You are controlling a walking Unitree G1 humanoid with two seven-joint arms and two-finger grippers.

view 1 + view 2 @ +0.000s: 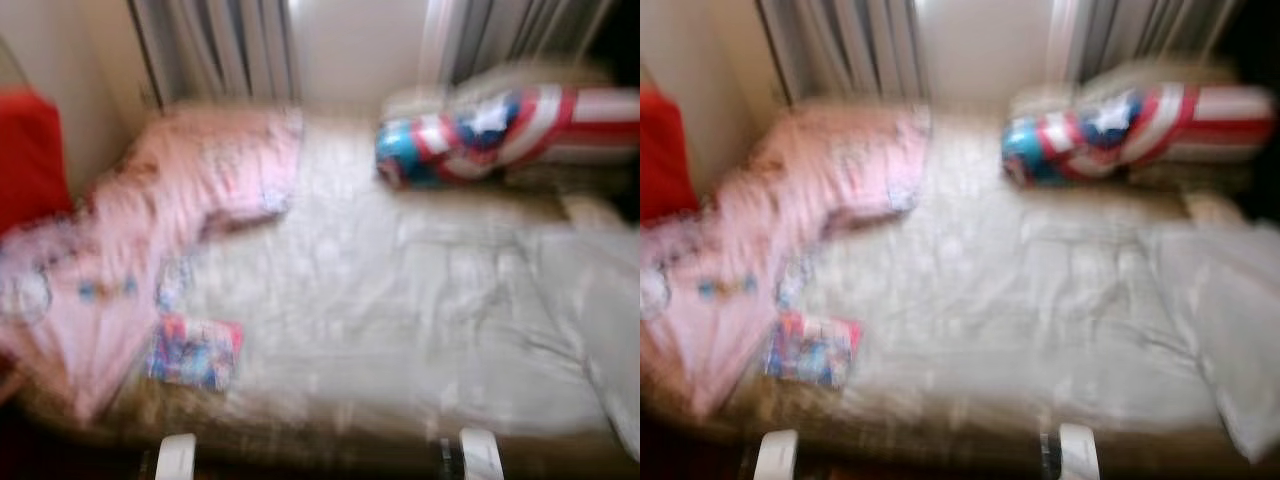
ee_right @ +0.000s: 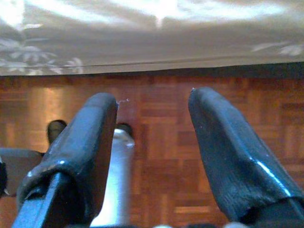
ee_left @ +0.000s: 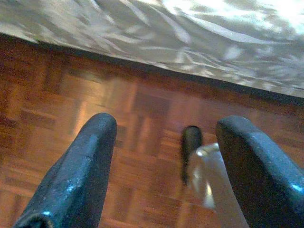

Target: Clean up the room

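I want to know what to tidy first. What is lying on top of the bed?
On the bed lie a pink blanket, a small colourful book and a red, white and blue cushion. What the blanket covers cannot be seen.

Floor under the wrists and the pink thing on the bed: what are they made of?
The floor looks like wood parquet, reddish-brown blocks with a glossy sheen. The pink blanket looks like soft printed fabric, draped and folded, though blur hides the weave. Both grippers hang open, left and right.

Head views motion-blurred; bright window (image 1: pixel 350 40) glare.
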